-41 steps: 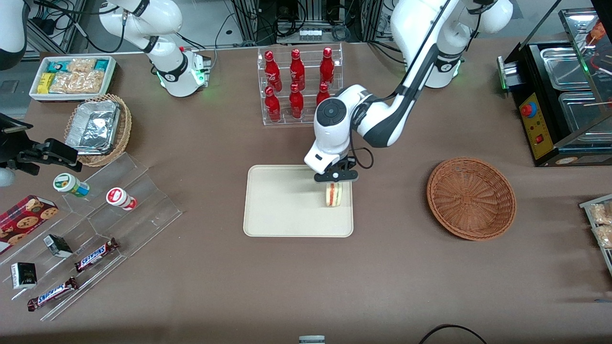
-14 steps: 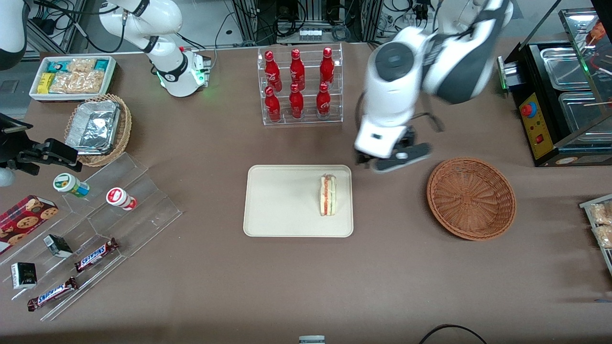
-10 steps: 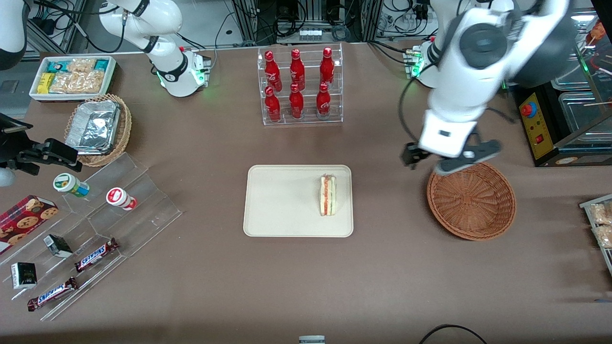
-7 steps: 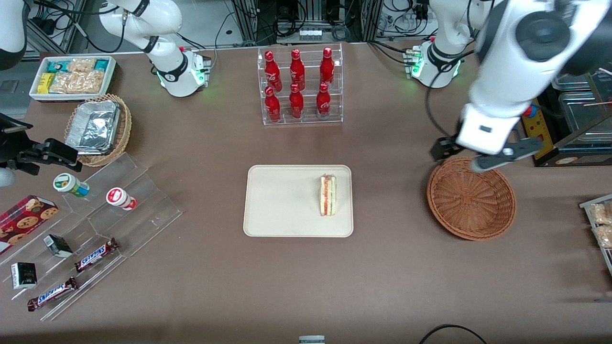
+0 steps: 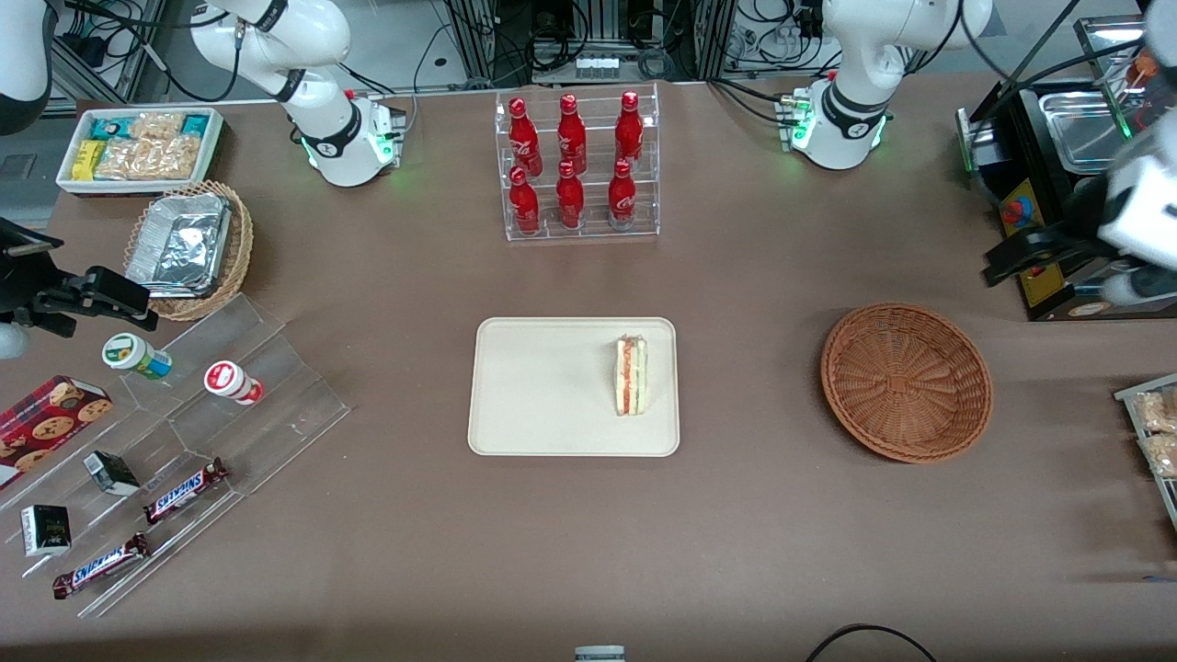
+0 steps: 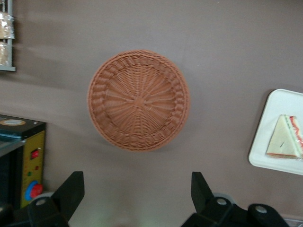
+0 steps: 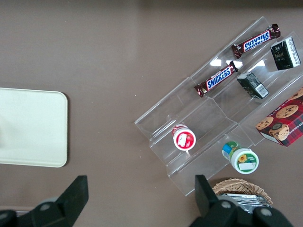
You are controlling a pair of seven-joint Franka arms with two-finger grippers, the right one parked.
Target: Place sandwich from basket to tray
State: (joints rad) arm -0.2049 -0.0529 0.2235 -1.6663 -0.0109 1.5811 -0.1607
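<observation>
On the tray (image 5: pixel 552 386), toward its three o'clock edge on the front camera's dial, rests the sandwich (image 5: pixel 631 375), standing on one bread edge with the red and green filling stripe facing up. Well apart at three o'clock from the tray sits the basket (image 5: pixel 906 381), holding nothing. At about one o'clock from the basket, high over the working arm's end of the table beside the black machine with the red button (image 5: pixel 1021 213), hangs the gripper (image 6: pixel 137 198), fingers (image 6: pixel 71 189) spread wide with nothing between them. At twelve o'clock from the tray stands a clear rack of red bottles (image 5: pixel 575 165).
</observation>
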